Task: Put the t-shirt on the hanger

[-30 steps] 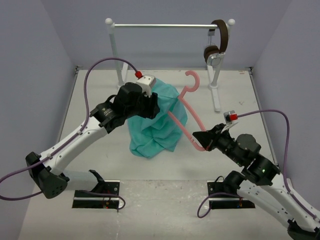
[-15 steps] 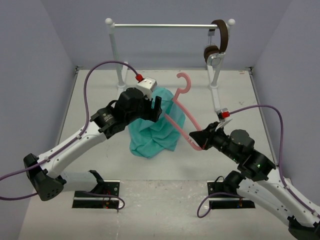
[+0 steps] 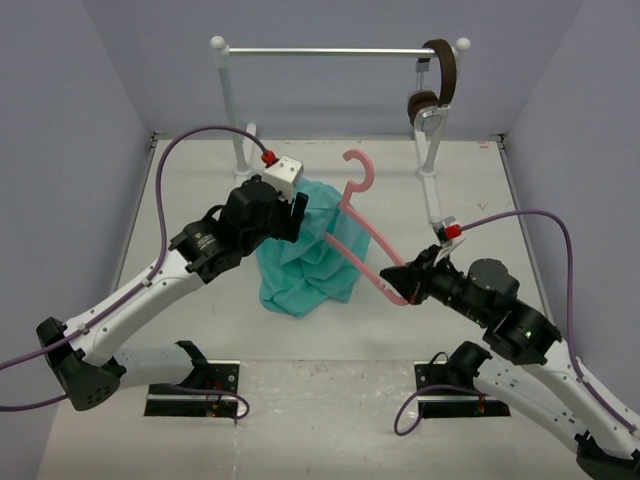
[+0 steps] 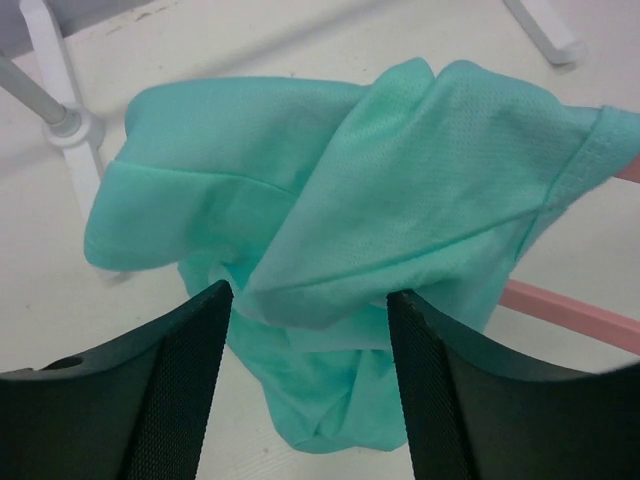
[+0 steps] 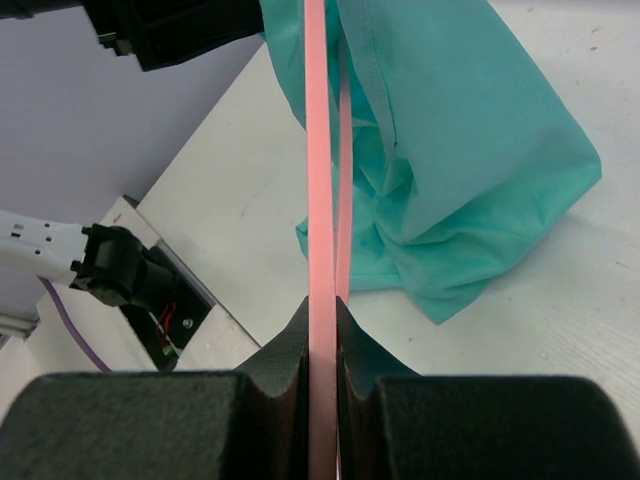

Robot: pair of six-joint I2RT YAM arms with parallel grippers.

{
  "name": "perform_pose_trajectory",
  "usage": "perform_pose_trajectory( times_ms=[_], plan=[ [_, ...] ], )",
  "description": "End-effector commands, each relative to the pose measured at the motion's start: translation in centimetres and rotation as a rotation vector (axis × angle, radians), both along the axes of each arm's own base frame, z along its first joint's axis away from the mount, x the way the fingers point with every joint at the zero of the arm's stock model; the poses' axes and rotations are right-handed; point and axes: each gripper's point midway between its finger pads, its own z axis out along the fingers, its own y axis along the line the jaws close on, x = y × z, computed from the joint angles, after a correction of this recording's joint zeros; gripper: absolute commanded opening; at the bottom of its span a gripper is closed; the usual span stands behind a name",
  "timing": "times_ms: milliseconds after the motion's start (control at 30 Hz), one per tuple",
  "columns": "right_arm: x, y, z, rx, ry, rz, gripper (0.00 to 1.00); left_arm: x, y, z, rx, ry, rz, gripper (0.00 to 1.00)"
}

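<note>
Teal t-shirt (image 3: 300, 265) hangs bunched from one arm of the pink hanger (image 5: 318, 200), tail on the tabletop (image 3: 480, 200). Clamped tight on the hanger's bar is the right end effector (image 5: 321, 320); the left end effector (image 4: 310, 295) hovers at the fabric, fingers spread, gripping nothing.

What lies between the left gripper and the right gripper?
In the top view, the t-shirt and the hanger span the stretch from the left gripper to the right gripper, which is shut on the hanger.

light: bright, even | shadows: soft, faint | focus: sharp, wrist foregrounds soft
</note>
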Motion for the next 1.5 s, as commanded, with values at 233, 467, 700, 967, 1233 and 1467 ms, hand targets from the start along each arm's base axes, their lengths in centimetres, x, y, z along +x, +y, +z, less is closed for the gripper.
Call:
perform_pose_trajectory(
  times_ms=[233, 467, 700, 967, 1233, 1467],
  plan=[
    [-1.7, -0.8, 5.8, 0.063, -0.150, 0.058, 0.00, 1.2, -0.7, 1.1, 0.034, -0.010, -0.054, 0.00],
    [-1.1, -0.7, 1.9, -0.098, -0.095, 0.076, 0.00, 0.7, 3.2, 7.2, 0.073, -0.123, 0.045, 0.00],
    [-2.6, -0.7, 2.3, -0.059, -0.183, 0.149, 0.00, 0.4, 6.6, 8.6, 0.306, -0.209, 0.028, 0.00],
    [-3.7, -1.5, 4.0, 0.016, -0.264, 0.149, 0.00, 0.2, 6.4, 10.8, 0.362, -0.354, -0.076, 0.00],
    [-4.6, 0.3, 6.7, 0.080, -0.380, 0.267, 0.00, -1.9, 2.4, 12.6, 0.300, -0.405, -0.358, 0.00],
    [-3.2, 3.7, 5.2, 0.070, -0.345, 0.363, 0.00, -2.8, 1.5, 13.2, 0.277, -0.394, -0.426, 0.00]
  ],
)
